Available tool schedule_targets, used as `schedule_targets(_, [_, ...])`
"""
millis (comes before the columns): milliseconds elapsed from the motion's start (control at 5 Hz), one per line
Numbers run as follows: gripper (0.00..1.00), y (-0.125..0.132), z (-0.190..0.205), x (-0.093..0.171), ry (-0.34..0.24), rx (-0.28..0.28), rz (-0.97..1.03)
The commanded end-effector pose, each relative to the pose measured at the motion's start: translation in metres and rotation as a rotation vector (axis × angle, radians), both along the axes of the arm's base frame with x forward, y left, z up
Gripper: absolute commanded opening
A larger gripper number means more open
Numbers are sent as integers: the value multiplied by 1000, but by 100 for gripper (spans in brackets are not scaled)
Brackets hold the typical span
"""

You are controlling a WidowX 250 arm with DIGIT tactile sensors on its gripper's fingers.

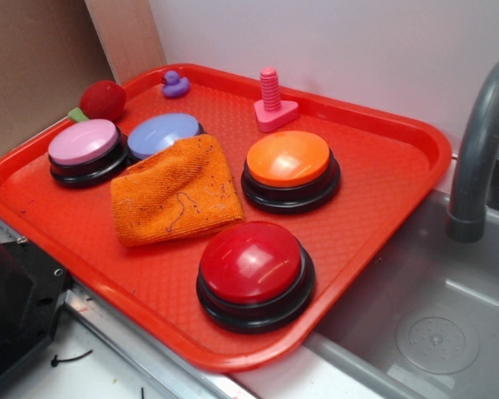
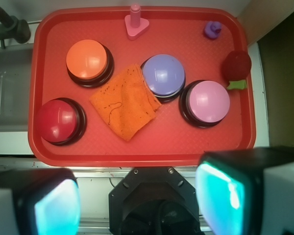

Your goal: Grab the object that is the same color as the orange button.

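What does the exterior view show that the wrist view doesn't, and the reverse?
Only the exterior view shows the sink drain. Only the wrist view shows the tool, its fingers spread wide above the tray's near edge. Both show the red tray, orange button, red button, pink button, faucet, duck and pink bolt toy.

A red tray (image 1: 399, 158) is sitting on the counter (image 1: 108, 378), carrying four buttons, an orange cloth (image 1: 175, 191) and small toys.
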State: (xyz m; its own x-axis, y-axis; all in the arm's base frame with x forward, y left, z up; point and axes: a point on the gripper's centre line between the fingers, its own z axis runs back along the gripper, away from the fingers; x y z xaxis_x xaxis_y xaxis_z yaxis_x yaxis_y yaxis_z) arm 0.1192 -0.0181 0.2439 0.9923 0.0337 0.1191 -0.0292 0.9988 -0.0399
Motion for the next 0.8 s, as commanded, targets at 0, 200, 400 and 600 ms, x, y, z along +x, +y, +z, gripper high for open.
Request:
schedule_targets(0, [100,0,0,0,0,0,0])
schedule_targets(200, [100,4,-3,3,-61,-25,165])
schedule_targets(400, [100,8,-15,12,-90,-55,337])
schedule_targets(600, [100,14,-38,31,-137,-76,571])
